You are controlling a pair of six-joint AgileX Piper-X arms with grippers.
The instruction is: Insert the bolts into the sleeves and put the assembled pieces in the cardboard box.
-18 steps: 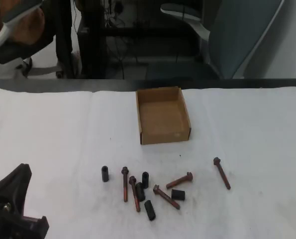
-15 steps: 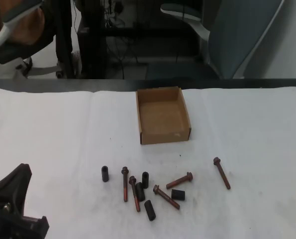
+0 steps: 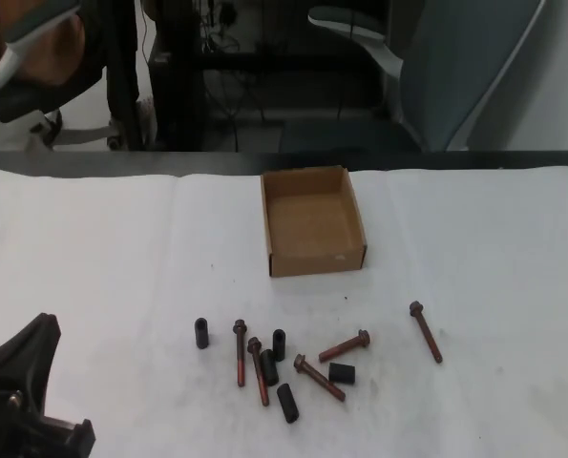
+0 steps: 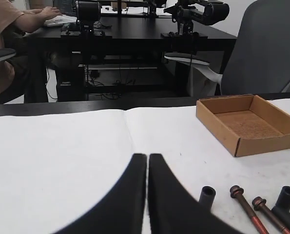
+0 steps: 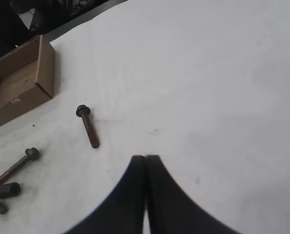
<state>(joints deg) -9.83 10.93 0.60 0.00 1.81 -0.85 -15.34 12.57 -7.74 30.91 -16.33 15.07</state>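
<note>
Currently seeing rust-red bolts (image 3: pixel 425 332), black sleeves (image 4: pixel 207 196) loose; left gripper (image 4: pixel 147 161), right gripper (image 5: pixel 145 161) pinched together, empty; catching sleeve bore via left wrist.

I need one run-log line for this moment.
left hand shut, empty | right hand shut, empty | bolts, sleeves unassembled on bench | none in cardboard box
</note>
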